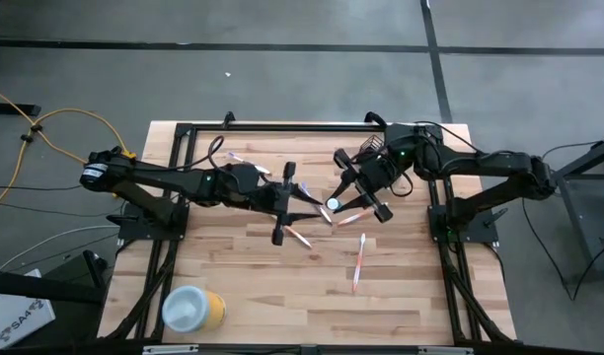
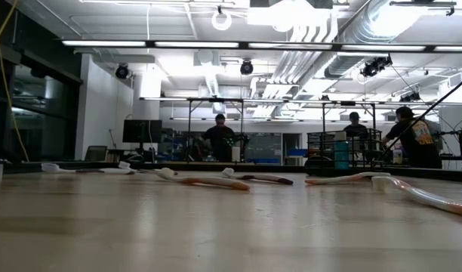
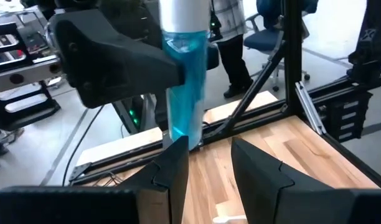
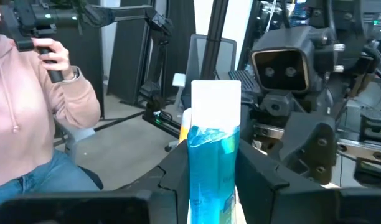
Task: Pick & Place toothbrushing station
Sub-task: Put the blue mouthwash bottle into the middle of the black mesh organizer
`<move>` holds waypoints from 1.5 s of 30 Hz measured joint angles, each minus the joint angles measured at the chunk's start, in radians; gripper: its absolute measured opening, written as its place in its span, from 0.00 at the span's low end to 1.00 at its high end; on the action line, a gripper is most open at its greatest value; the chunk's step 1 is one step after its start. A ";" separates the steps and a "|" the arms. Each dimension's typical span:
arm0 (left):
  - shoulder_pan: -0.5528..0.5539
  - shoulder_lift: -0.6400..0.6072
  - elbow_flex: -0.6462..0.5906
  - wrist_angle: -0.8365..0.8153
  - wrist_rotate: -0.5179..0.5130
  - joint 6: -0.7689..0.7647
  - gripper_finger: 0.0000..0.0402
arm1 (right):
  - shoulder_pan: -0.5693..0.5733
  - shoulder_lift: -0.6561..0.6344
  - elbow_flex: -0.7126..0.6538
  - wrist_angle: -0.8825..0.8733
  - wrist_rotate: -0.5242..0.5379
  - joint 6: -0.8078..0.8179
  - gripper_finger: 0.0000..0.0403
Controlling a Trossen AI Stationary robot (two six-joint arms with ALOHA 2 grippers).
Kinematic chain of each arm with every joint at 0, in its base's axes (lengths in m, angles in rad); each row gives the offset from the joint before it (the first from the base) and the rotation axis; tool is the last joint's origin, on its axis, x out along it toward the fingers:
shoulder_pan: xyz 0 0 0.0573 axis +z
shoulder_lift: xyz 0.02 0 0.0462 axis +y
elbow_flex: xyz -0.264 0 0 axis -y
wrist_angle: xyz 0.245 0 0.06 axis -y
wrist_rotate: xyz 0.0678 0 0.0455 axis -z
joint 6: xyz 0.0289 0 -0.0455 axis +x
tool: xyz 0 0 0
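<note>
A blue tube (image 4: 214,155) with a white top end stands upright in the air over the table's middle, with my right gripper (image 1: 339,200) shut on it. My left gripper (image 3: 209,158) faces it from the table's left, level and open, with nothing in the gap between its fingers. The tube's lower end (image 3: 179,134) shows just past one left fingertip (image 3: 175,165); whether they touch I cannot tell. Several toothbrushes (image 1: 359,258) lie flat on the wood. The black mesh holder (image 1: 372,148) stands at the far edge. My right gripper pinches the tube's blue body (image 4: 206,180), below the white end, between its two fingers (image 4: 175,174). The fingers come level from the table's right and lie across the tube. The tube stands upright, white end up, lifted clear of the table.
A yellow cylinder with a white top (image 1: 193,308) stands at the near left corner. Toothbrushes lie scattered under and near both grippers (image 2: 208,181). People show in the room beyond the table, one in a pink hoodie (image 4: 35,106).
</note>
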 joint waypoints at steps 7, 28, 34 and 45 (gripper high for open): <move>0.008 0.043 0.000 0.064 0.003 0.017 0.29 | 0.035 0.000 0.000 0.000 0.003 -0.032 0.23; 0.031 0.073 0.000 0.165 0.120 0.039 0.29 | 0.045 0.000 0.000 -0.031 0.030 -0.077 0.23; 0.062 0.097 0.000 0.186 0.175 0.021 0.29 | 0.047 0.000 0.000 -0.029 0.027 -0.080 0.23; 0.084 0.126 0.000 0.239 0.254 -0.002 0.29 | 0.060 0.000 0.000 -0.028 0.019 -0.111 0.23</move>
